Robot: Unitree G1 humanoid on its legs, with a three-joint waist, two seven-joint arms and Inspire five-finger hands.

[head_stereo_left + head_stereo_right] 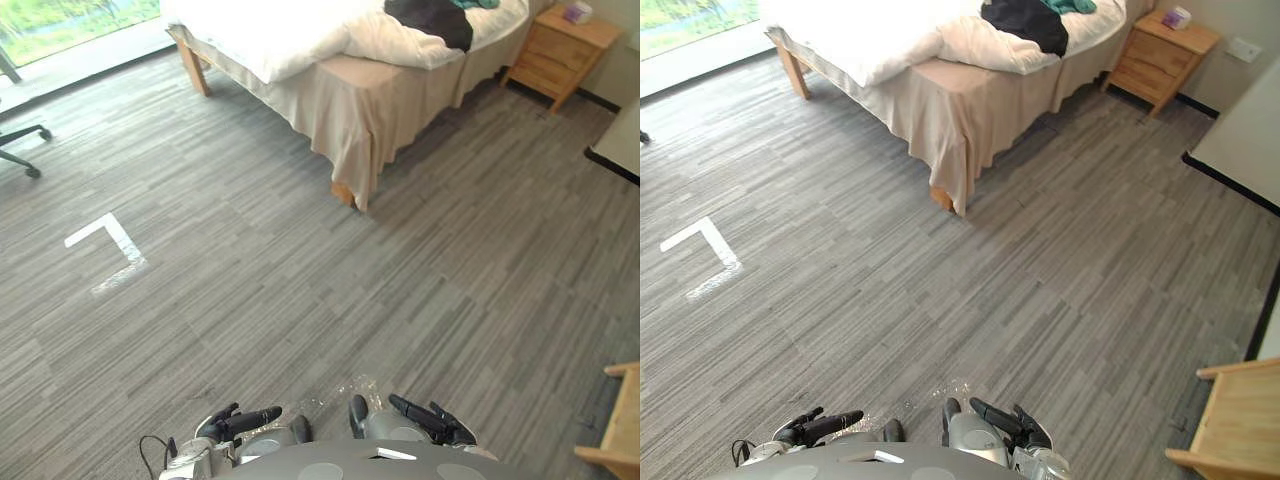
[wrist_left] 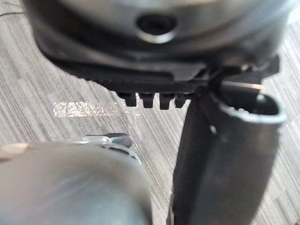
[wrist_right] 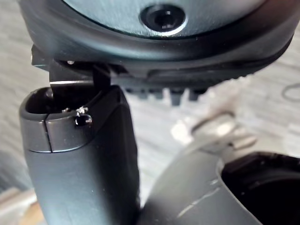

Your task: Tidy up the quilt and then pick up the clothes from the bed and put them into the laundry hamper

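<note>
**Standing off from the bed, both hands empty**

Left hand (image 1: 240, 421) and right hand (image 1: 432, 420) hang low over the floor (image 1: 300, 300). Fingers (image 1: 262, 415) are straight and hold nothing.

The quilt (image 1: 300, 40) lies white and bunched on the bed (image 1: 370, 115), well apart from both hands, with a thick fold heaped near the corner. A black garment (image 1: 435, 20) sits on top of the quilt, towards the nightstand (image 1: 560, 50). A teal garment (image 1: 1070, 5) lies just beyond it; can't tell if they touch.

Handling, my read:
- **Quilt:** bulky, soft, light for its size, so it will sag and drag. A one-handed pull would likely just skew it. Take the edge at the bunched fold with both hands spread apart, pinching deep into the cloth.
- **Clothes:** limp, light, not fragile. Grab mid-heap so nothing trails.
- **Risk:** pinching quilt along with the black garment.
</note>
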